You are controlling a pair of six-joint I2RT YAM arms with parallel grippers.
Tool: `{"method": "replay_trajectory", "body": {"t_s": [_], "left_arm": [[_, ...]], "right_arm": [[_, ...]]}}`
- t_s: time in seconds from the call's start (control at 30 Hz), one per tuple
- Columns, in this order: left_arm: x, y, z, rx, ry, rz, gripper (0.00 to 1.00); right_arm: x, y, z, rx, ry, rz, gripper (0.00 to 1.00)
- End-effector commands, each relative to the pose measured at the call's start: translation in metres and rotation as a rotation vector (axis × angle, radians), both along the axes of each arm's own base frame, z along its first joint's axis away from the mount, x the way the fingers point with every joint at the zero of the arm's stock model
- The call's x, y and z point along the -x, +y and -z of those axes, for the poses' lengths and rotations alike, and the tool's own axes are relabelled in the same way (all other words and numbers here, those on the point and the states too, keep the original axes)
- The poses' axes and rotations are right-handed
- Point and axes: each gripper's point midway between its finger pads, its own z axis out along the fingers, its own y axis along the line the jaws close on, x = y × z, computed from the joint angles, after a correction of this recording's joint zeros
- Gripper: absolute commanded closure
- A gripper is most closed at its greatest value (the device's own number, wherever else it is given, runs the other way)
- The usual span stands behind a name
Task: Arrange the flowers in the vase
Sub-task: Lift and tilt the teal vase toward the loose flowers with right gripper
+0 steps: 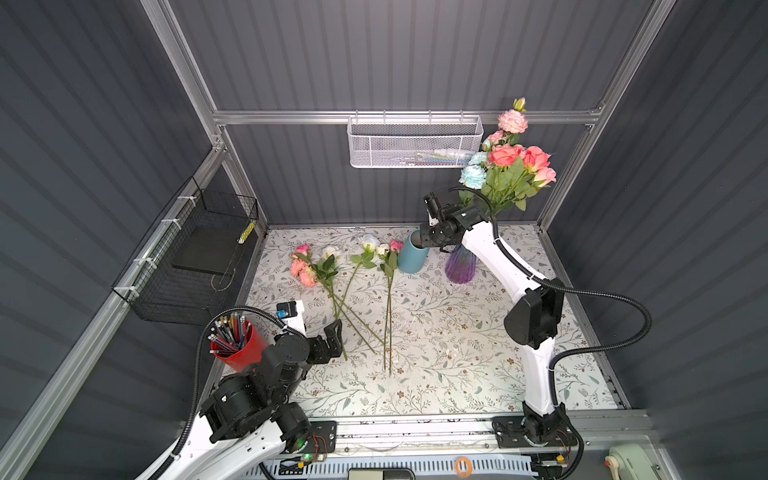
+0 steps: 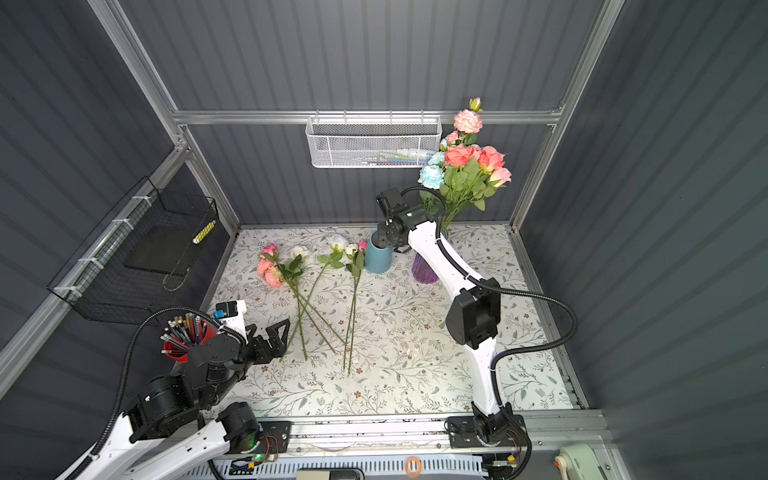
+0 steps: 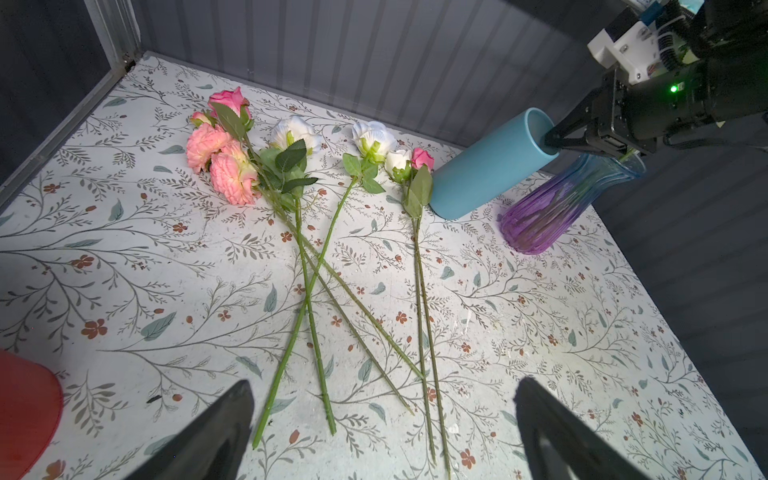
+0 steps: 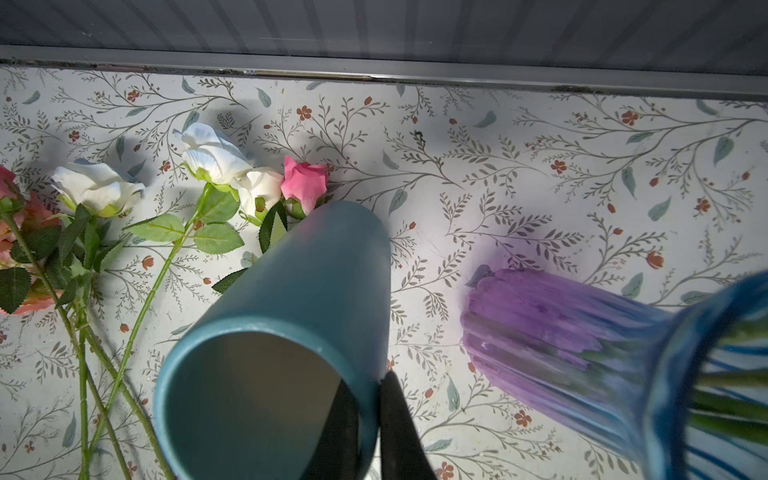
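Several loose flowers [image 1: 332, 266] [image 3: 291, 166] lie on the floral table, pink and white heads toward the back wall and stems fanned toward the front. My left gripper [image 1: 334, 338] [image 3: 384, 382] hovers open over the near stem ends with nothing in it. A teal cylinder vase [image 1: 411, 259] [image 4: 324, 282] stands beside the rightmost blooms. My right gripper [image 1: 422, 239] [image 4: 370, 382] is shut on its rim, one finger inside and one outside. To its right, a purple glass vase [image 1: 460, 266] [image 4: 561, 328] holds a bouquet [image 1: 507, 166] of pink, coral and pale blue flowers.
A red cup of pencils [image 1: 239, 345] stands at the front left beside the left arm. A white mesh basket [image 1: 415, 143] hangs on the back wall, and a black wire basket [image 1: 199, 257] hangs on the left wall. The back wall is close behind both vases.
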Motion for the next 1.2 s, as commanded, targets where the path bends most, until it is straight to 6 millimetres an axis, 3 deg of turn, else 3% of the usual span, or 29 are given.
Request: {"method": "replay_trajectory", "body": {"t_s": [0.0,1.17], "left_arm": [[-0.001,-0.004,-0.001,-0.001,-0.01,0.016,0.01],[-0.019,-0.038,0.005,-0.02,-0.009,0.08,0.01]], "right_arm": [[0.011,0.019,-0.012,-0.06,-0.012,-0.046,1.0],[0.035,0.006,-0.02,-0.012,-0.034,-0.058,1.0]]}}
